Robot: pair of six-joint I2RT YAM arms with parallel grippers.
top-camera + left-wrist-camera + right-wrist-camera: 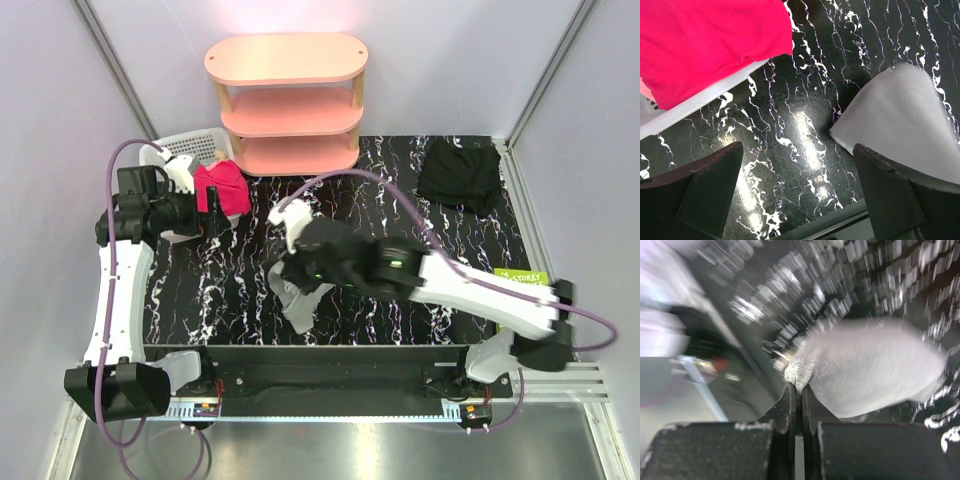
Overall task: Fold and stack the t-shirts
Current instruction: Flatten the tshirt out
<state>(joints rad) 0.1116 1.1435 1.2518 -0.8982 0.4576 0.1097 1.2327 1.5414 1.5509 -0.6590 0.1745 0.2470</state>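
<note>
The right pincer (798, 386) is pressed together on a fold of the grey shirt (870, 367), which is bunched at the near middle of the tabletop (400, 190). The left pincer (797, 167) hangs spread wide over bare tabletop, beside the pink shirt (225, 188) draped on a basket (185, 147). A black shirt (460, 175) lies in the far right corner.

Grey t-shirt (298, 308), magenta-pink bundle (225, 188), black bundle (460, 175), black white-veined table (250, 290), peach shelf (287, 60)
</note>
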